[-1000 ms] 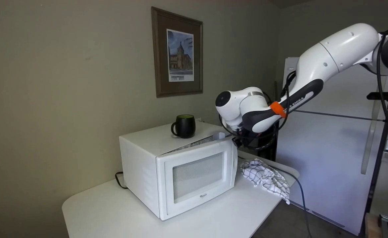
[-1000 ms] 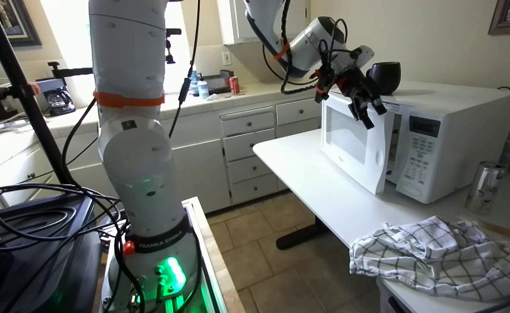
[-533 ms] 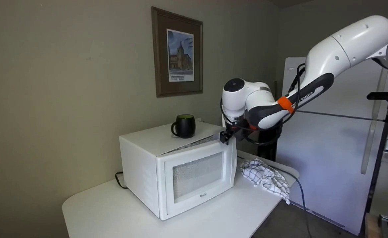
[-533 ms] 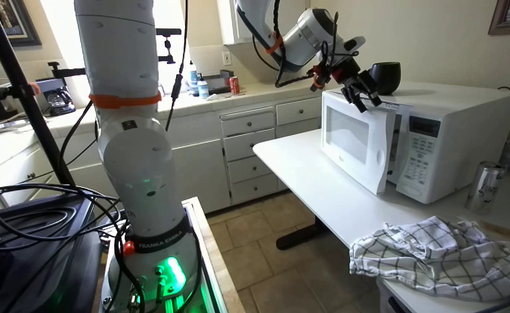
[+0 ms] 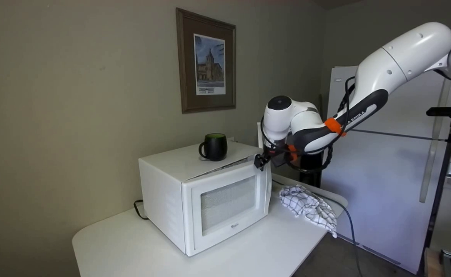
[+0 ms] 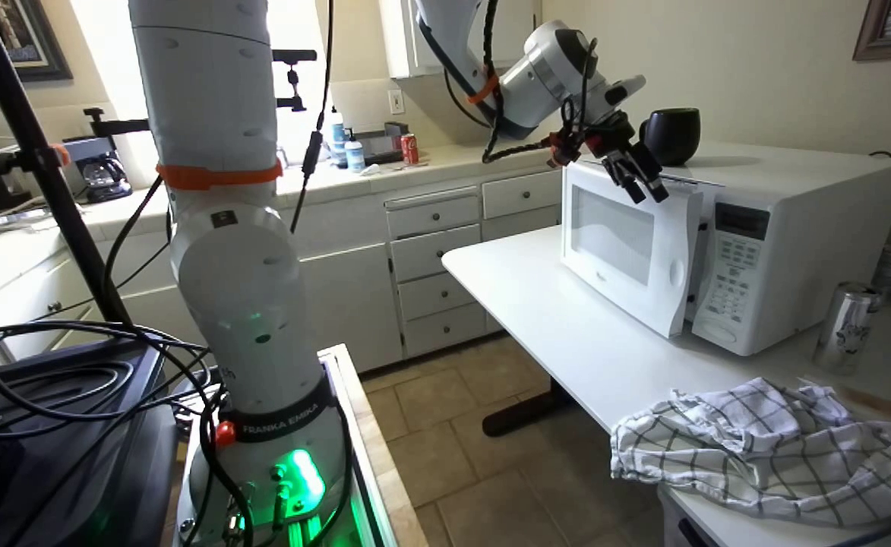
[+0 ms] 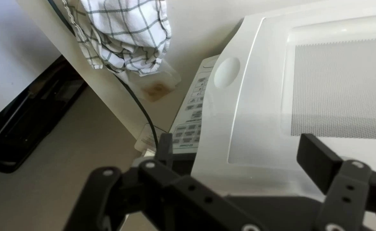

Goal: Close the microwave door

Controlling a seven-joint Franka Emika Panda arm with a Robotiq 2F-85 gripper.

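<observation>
Both exterior views show the microwave door (image 6: 626,247) less ajar now, gripper (image 7: 239,151) spread wide.

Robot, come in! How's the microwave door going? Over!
Gripper open, near top corner of microwave door. Door ajar. Black mug atop microwave, seemingly out of the way.

In an exterior view a window (image 6: 107,53) burns out to blank white, washing the counter (image 6: 12,262) pale; a green light (image 6: 304,475) glares on the robot's base (image 6: 259,456), overexposed at its core. In an exterior view the wall (image 5: 94,96) is dim, darkest low at the left, and soft shadow smudges the bluish refrigerator (image 5: 383,181). In the wrist view the microwave door (image 7: 290,96) turns greyer toward the fingers (image 7: 319,160), which look nearly black, and print on the keypad (image 7: 192,112) is too soft to read.
</observation>
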